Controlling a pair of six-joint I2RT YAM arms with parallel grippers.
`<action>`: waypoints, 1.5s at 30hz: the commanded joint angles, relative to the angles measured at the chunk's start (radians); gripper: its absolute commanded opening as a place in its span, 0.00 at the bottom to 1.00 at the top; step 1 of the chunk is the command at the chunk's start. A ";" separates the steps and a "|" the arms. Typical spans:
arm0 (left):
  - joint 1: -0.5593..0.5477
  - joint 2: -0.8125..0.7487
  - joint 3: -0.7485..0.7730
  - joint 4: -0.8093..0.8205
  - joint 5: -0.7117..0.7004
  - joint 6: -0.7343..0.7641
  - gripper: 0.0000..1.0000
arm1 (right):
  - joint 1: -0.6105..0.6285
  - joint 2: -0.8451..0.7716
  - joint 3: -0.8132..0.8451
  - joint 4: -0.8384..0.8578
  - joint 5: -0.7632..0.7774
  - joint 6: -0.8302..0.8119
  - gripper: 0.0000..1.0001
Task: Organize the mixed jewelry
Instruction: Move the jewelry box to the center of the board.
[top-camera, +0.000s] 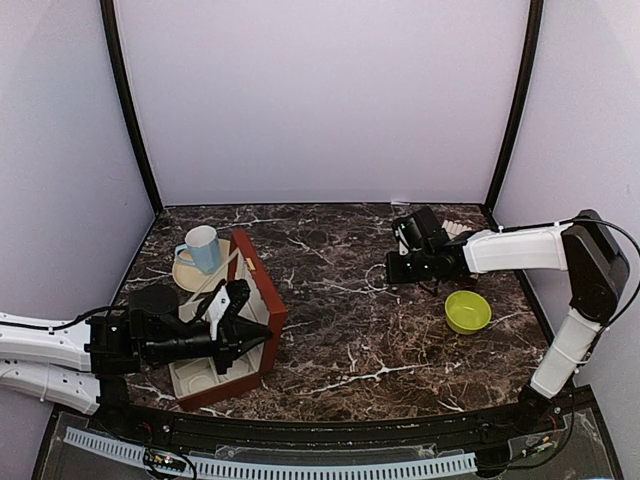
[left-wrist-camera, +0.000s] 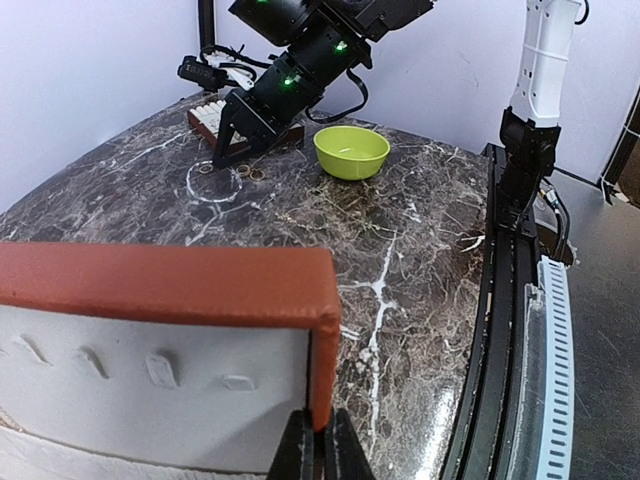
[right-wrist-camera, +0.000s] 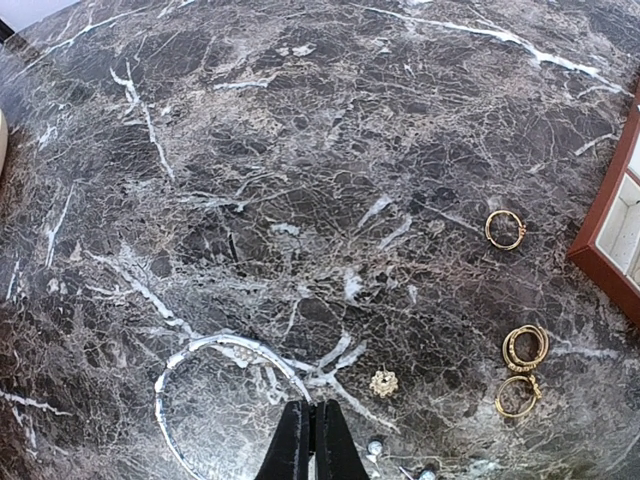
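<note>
Right gripper (right-wrist-camera: 309, 440), jaws shut, holds the hoop bracelet (right-wrist-camera: 200, 370); rings (right-wrist-camera: 505, 229) lie just beside it; left gripper (left-wrist-camera: 318, 450), far off, pinches the box lid (left-wrist-camera: 170, 285).

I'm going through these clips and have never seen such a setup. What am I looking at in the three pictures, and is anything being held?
These are two robot arms bolted at the near edge of a marble table. The overhead picture looks down from behind them; the other two come from a camera on each wrist.

The left gripper is shut on the rim of a reddish-brown box with cream compartments, as its wrist view shows. The right gripper is shut on a thin silvery bracelet; it hovers over the other jewelry: gold-coloured rings and a small stud.

Also on the table: a green bowl, a blue mug on a saucer, and a cream ring tray.
</note>
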 joint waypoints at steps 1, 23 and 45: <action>0.000 0.023 0.036 0.037 -0.015 -0.032 0.00 | -0.006 -0.007 0.002 0.011 0.014 0.021 0.00; 0.040 0.587 0.383 0.537 -0.489 0.051 0.00 | -0.021 -0.154 -0.111 -0.004 0.052 0.071 0.00; 0.182 1.087 0.917 0.621 -0.612 0.093 0.00 | -0.018 -0.269 -0.230 0.021 -0.067 0.164 0.00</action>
